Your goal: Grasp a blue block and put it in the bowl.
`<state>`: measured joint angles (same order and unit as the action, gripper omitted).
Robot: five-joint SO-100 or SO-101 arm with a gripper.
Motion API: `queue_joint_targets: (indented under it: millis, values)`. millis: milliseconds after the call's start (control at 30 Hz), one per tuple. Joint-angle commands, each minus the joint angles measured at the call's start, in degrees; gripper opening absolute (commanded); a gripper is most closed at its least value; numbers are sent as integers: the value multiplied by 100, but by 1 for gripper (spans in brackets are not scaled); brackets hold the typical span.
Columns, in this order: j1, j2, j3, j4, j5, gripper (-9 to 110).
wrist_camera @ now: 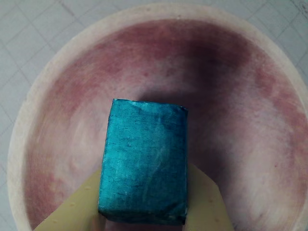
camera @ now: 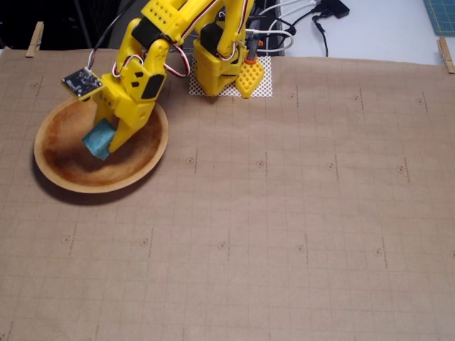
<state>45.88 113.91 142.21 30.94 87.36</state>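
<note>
A: Where is the blue block (wrist_camera: 143, 161) right now?

B: In the wrist view it fills the lower centre of the frame, a teal cuboid with a mottled face, and the two pale yellow fingers (wrist_camera: 72, 209) press against its left and right sides. The jaws are clamped on it.

A: And the gripper (camera: 106, 145) in the fixed view?

B: It sits in the upper left of the frame, pointing down into the bowl (camera: 142, 167). The block (camera: 98, 139) shows as a small teal patch between the yellow fingers, over the bowl's inner floor. I cannot tell whether it touches the wood or hangs just above it.

A: What does the bowl look like from the wrist?

B: The wooden bowl (wrist_camera: 29, 115) spans nearly the whole frame, with a pale rim and a reddish-brown inside that is worn lighter in places. A dark shadow lies above the block, near the centre of the frame.

A: Anything else on the table?

B: A brown gridded mat (camera: 284, 213) covers most of the fixed view. The yellow arm (camera: 178, 28) reaches from its base (camera: 227, 67) at the top centre, which stands on a white perforated pad (camera: 264, 84). A small circuit board (camera: 80, 82) sticks out to the left of the gripper, above the bowl's rim. Wooden clothespins (camera: 34, 39) clip the mat at the top corners, and black cables (camera: 323, 21) lie at the top right.
</note>
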Motion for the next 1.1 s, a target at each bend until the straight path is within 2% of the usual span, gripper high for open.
queue_joint_targets:
  millis: [0, 300, 700, 867, 1067]
  values:
    - [9, -202, -457, -466, 26, -3]
    - [9, -1011, -492, -1187, 18, 0]
    - [9, -1037, -492, -1195, 9, 36]
    - [-9, -1002, -492, -1143, -44, 44]
    - [-149, -826, -483, -1125, -44, 44]
